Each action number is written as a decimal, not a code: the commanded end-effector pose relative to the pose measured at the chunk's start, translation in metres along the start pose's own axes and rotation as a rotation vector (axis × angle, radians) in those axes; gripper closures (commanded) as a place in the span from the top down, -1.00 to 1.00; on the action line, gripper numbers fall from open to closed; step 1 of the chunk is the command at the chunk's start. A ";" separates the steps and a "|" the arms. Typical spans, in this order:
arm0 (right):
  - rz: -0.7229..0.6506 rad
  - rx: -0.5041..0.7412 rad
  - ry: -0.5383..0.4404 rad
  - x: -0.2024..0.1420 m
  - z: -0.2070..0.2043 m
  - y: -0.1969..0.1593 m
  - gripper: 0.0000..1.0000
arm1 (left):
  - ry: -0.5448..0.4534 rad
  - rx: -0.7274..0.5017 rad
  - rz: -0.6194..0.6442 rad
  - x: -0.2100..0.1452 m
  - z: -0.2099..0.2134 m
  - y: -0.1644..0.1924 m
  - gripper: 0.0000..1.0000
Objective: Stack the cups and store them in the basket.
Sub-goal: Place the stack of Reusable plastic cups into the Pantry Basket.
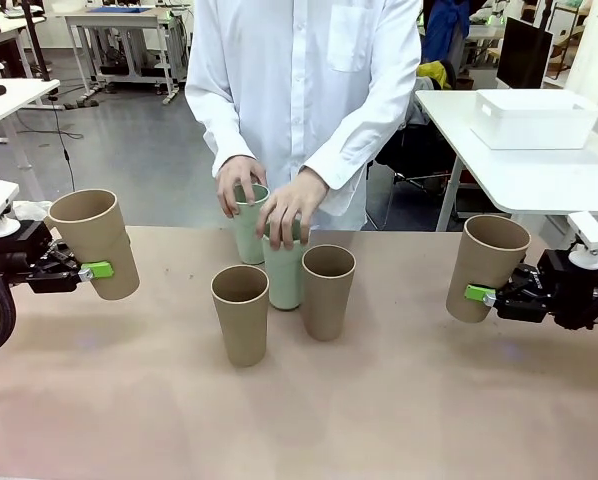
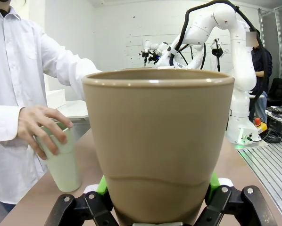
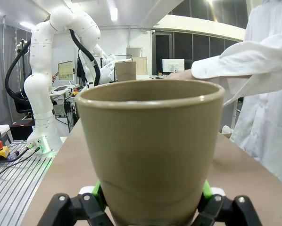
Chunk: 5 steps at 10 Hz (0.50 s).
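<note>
Holding: left gripper (image 1: 97, 269) clamped on a tan cup (image 1: 94, 240), right gripper (image 1: 479, 294) clamped on a second tan cup (image 1: 487, 265), both clear of the worktop (image 1: 399, 410), mouths up. Standing tan cups (image 1: 241, 312) sit upright between them, behind them green cups (image 1: 284, 275) under the person's hands (image 1: 292, 205). Basket (image 1: 534, 118) on the far table, nearer the right arm.

tan cups (image 1: 241, 312): two standing, two held | mint cups (image 1: 284, 280): standing | basket (image 1: 535, 120): side table (image 1: 549, 182)

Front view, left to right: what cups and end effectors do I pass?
Left end effector with brown cup, nearest standing brown cup, green cup, second standing brown cup, last brown cup in right end effector.
</note>
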State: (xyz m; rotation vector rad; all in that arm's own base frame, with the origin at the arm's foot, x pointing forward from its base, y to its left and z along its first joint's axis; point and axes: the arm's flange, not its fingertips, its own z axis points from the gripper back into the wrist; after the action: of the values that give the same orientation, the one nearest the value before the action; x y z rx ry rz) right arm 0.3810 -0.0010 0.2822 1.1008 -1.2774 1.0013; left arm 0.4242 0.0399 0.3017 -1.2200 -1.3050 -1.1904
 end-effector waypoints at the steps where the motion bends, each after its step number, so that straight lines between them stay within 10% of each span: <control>1: -0.001 -0.007 0.005 0.003 -0.002 -0.001 0.67 | -0.002 -0.004 -0.009 0.003 -0.001 0.001 0.68; 5: -0.001 -0.007 0.005 0.003 -0.002 -0.001 0.67 | -0.002 -0.004 -0.009 0.003 -0.001 0.001 0.68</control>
State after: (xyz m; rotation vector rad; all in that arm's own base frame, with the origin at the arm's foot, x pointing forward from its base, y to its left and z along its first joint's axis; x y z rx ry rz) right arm 0.3810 -0.0010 0.2822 1.1008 -1.2774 1.0013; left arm 0.4242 0.0399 0.3017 -1.2200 -1.3050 -1.1904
